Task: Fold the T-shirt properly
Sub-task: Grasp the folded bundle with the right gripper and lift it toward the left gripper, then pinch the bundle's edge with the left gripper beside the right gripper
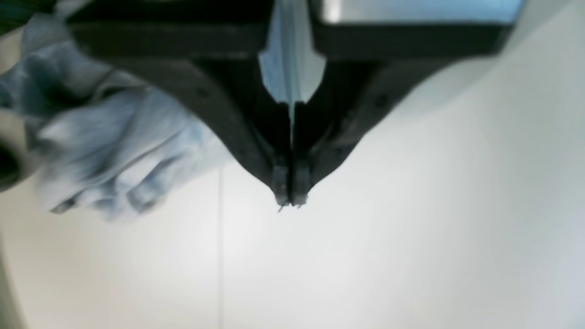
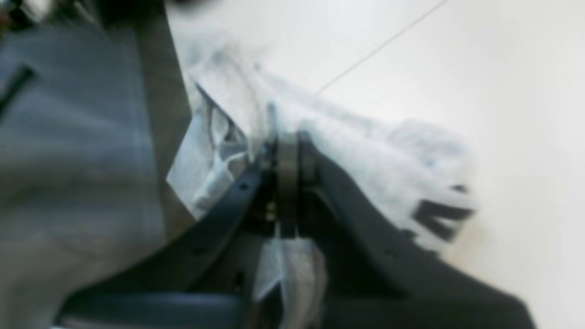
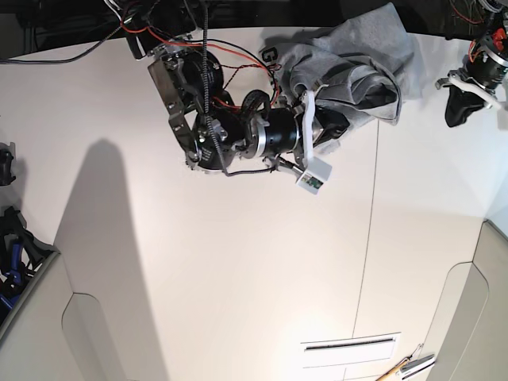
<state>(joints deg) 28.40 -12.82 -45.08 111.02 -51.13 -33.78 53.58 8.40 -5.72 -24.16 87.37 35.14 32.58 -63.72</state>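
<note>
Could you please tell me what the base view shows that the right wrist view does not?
Only the base view shows both arms: the left gripper shut, off to the side over the bare table, apart from the shirt. Only the right wrist view shows black printed letters on the cloth. Both show the right gripper shut on the T-shirt, bunched at the table's far edge.

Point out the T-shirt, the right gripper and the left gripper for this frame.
T-shirt (image 3: 357,55): base view, on the bunched grey cloth.
Right gripper (image 2: 287,146): right wrist view, between the fingertips shut on the cloth.
Left gripper (image 1: 291,198): left wrist view, between the shut fingertips.
</note>
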